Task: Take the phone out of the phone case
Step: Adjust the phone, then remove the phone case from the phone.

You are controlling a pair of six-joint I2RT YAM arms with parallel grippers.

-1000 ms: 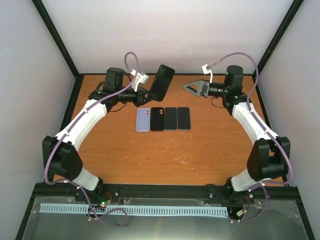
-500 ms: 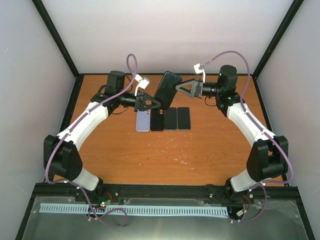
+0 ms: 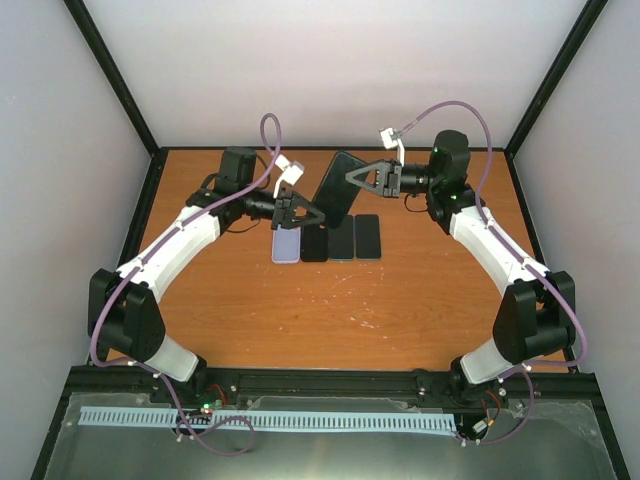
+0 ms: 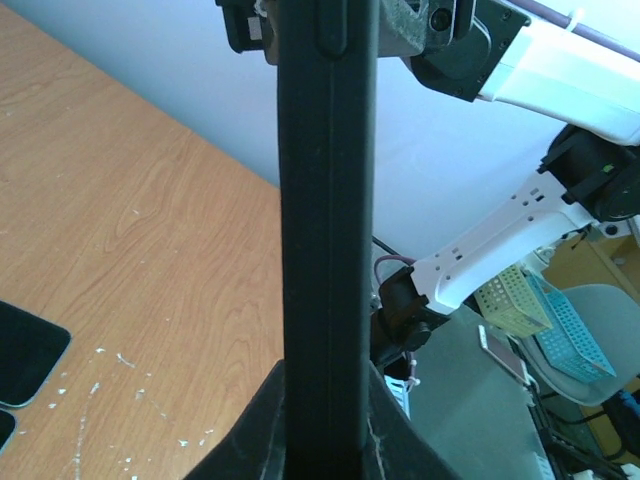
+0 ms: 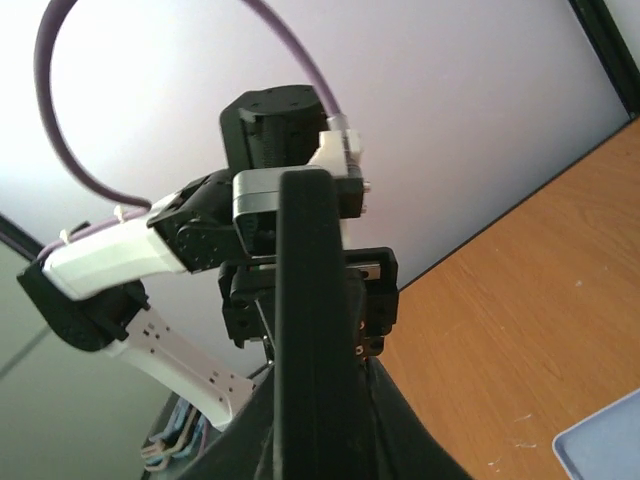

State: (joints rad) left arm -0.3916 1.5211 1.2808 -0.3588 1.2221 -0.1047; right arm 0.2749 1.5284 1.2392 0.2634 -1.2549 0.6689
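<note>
As one looks across the wooden table (image 3: pixel 330 310), a row of four flat things lies side by side: a pale blue case (image 3: pixel 286 243) on the left and three dark ones (image 3: pixel 342 240) to its right, phones or cases I cannot tell. Just beyond and above them a black phone (image 3: pixel 338 185) hangs tilted in the air. The left gripper (image 3: pixel 316 212) pinches its lower end. The right gripper (image 3: pixel 350 178) pinches its upper end from the opposite side.
</note>
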